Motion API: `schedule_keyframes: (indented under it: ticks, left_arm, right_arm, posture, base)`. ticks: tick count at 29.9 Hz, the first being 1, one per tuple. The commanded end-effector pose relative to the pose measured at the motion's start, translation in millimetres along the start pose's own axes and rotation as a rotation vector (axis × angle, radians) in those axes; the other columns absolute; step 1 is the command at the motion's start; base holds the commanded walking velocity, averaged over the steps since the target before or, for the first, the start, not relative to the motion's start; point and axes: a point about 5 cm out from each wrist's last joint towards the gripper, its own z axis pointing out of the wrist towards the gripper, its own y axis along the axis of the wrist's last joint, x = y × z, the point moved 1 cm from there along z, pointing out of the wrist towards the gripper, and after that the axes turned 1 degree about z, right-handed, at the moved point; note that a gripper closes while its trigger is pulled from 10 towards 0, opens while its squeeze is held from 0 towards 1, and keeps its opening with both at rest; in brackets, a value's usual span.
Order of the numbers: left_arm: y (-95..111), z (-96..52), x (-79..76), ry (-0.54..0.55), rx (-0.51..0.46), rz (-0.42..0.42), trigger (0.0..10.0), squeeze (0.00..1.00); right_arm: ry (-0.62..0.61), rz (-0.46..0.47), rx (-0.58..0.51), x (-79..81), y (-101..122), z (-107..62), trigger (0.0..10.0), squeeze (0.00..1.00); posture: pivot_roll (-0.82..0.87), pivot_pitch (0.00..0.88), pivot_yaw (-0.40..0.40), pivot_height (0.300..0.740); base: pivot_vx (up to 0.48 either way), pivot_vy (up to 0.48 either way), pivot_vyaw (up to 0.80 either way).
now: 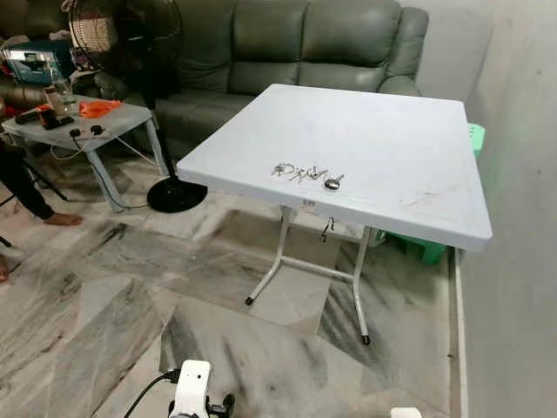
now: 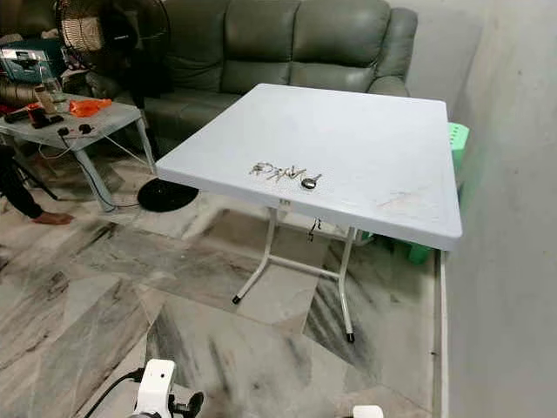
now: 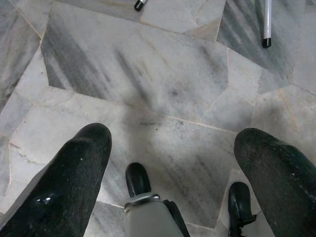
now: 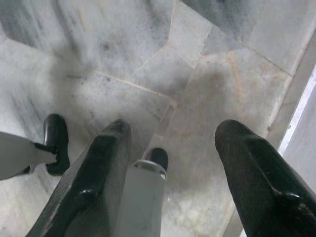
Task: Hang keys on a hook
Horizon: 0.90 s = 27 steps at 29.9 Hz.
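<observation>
On the white folding table (image 1: 383,148), close to its near edge, lies the bunch of keys (image 1: 306,174), spread flat with a round fob at one end. Both arms hang low, short of the table: the left gripper (image 3: 173,148) and right gripper (image 4: 170,143) point at the marble floor (image 1: 96,322), jaws spread wide, holding nothing. I'd say walk closer first, square up to the near edge, then pinch the ring rather than a loose key. No hook can be made out from here.

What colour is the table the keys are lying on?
The table under the keys is white, with white legs; clearest in the left eye view.
</observation>
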Motion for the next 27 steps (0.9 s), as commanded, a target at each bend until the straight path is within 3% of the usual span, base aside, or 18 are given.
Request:
schedule_keyframes:
  ticks: [1,9,16,21,27]
  left_arm:
    - [4.4,0.4,3.8,0.011,-0.012,0.011,10.0,0.00]
    - [16.9,2.9,2.0,0.009,-0.060,0.012,10.0,0.00]
    - [41.6,5.7,-3.9,-0.022,-0.174,0.023,10.0,0.00]
    - [63.2,6.1,-3.7,-0.073,-0.268,-0.056,10.0,0.00]
    - [94.9,3.3,-0.8,-0.072,-0.420,-0.058,10.0,0.00]
  right_arm:
    - [-0.001,0.010,-0.021,2.8,4.8,1.4,10.0,0.00]
    - [0.012,0.003,-0.072,3.3,18.8,3.8,10.0,0.00]
    - [0.043,0.005,-0.174,4.5,41.9,5.9,10.0,0.00]
    - [0.095,0.002,-0.302,9.6,68.0,5.9,10.0,0.00]
    - [0.143,0.029,-0.506,16.7,109.3,1.5,10.0,0.00]
  posture:
    - [-0.06,0.000,0.019,0.740]
    - [-0.06,0.000,0.017,0.740]
    - [-0.05,0.000,0.004,0.740]
    - [-0.04,0.000,-0.003,0.740]
    - [-0.04,0.000,-0.002,0.740]
  base:
    - [0.000,0.000,0.00]
    - [0.000,0.000,0.00]
    - [0.000,0.000,0.00]
    - [0.000,0.000,0.00]
    - [0.000,0.000,0.00]
